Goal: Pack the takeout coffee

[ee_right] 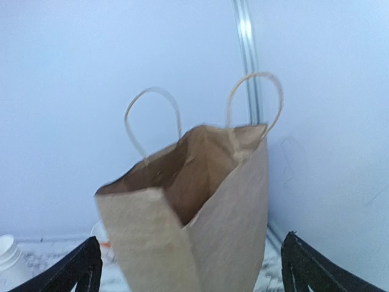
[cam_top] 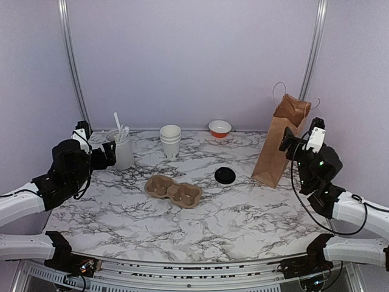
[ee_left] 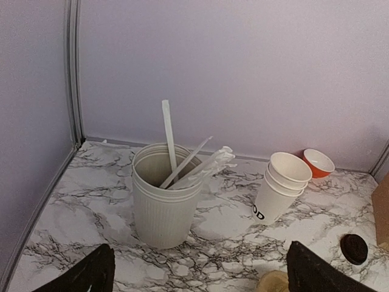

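The takeout coffee, a lidded cup, shows in no view. A short stack of lidless white paper cups [cam_top: 171, 141] [ee_left: 281, 191] with dark lettering stands at the back middle. A black round lid [cam_top: 225, 176] [ee_left: 354, 247] lies alone on the marble. A brown paper bag [cam_top: 281, 143] [ee_right: 213, 201] stands open at the right. My left gripper [cam_top: 104, 156] [ee_left: 199, 267] hangs open just in front of the white ribbed utensil holder [cam_top: 123, 151] [ee_left: 164, 207], holding nothing. My right gripper [cam_top: 290, 143] [ee_right: 188, 261] is open, facing the bag's mouth from close by, and is empty.
A brown pulp cup carrier [cam_top: 174, 191] [ee_left: 273, 283] lies in the table's middle. An orange-and-white bowl [cam_top: 219, 128] [ee_left: 319, 162] sits by the back wall. Straws and utensils stick out of the holder. Walls close in the back and both sides.
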`<move>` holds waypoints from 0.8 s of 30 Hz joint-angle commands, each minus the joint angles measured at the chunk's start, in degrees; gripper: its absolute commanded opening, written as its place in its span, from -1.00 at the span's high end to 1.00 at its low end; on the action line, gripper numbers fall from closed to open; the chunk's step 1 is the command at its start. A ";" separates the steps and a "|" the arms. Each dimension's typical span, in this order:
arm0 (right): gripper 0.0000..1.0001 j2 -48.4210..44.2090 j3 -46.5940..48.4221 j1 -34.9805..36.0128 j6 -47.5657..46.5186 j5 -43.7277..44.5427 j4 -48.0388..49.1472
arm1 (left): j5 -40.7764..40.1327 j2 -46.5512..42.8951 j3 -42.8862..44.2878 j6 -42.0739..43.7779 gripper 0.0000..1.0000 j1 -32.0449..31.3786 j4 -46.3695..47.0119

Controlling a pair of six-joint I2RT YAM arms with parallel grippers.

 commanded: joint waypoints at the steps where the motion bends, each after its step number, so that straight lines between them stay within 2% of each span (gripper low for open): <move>1: -0.99 -1.29 5.03 13.66 8.80 12.45 -34.18 | 6.90 -2.05 4.72 -6.25 -0.98 -0.71 -13.12; 4: -1.00 0.40 10.07 25.51 14.10 20.34 -45.08 | 9.10 -1.22 7.81 -8.02 -0.98 -0.72 -18.50; 8: -1.00 7.58 18.57 32.85 19.72 23.06 -57.02 | 3.78 -2.56 10.08 -13.33 -0.98 -0.63 -23.75; 11: -0.99 14.62 25.29 33.15 23.02 18.37 -62.89 | 3.55 -4.36 9.83 -11.43 -0.98 -0.54 -23.89; 16: -1.00 23.72 33.84 33.13 22.27 9.42 -59.81 | 4.42 -3.18 12.45 -10.50 -0.98 -0.49 -27.04; 20: -0.99 31.56 42.72 32.30 19.66 5.40 -55.75 | 9.09 -1.91 13.92 -10.14 -0.98 -0.49 -29.52; 24: -0.93 42.80 56.32 26.98 21.01 -5.38 -57.89 | 10.13 -1.97 13.67 -13.60 -0.98 -0.54 -29.92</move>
